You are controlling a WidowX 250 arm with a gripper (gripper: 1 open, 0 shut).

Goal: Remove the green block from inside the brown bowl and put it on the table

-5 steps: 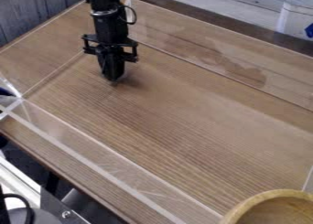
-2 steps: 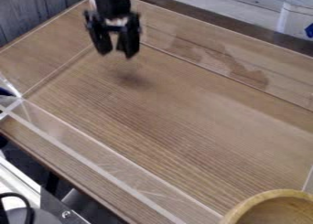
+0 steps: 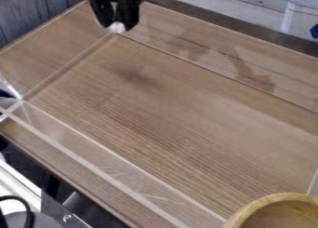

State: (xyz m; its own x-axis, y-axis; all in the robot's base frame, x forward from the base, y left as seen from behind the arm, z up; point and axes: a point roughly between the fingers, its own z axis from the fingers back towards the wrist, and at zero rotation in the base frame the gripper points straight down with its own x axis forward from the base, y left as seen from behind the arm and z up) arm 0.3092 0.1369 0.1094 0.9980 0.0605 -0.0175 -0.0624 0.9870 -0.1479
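My gripper hangs at the top left of the camera view, pointing down, well above the table. Its two dark fingers stand a little apart, and nothing green shows between them. A small pale spot sits at the tips; I cannot tell what it is. A faint dark smudge, like a shadow, lies on the wood below it. Only part of the brown bowl's tan rim shows, at the bottom right corner, far from the gripper. The green block is not visible in this view.
Low clear plastic walls run along the near edge and the left side of the tabletop. A white object stands beyond the far right edge. Dark equipment sits below the near edge at bottom left.
The gripper was down at the table surface, then rose and moved toward the far edge. Its fingers spread wide on the way up and now stand closer together.
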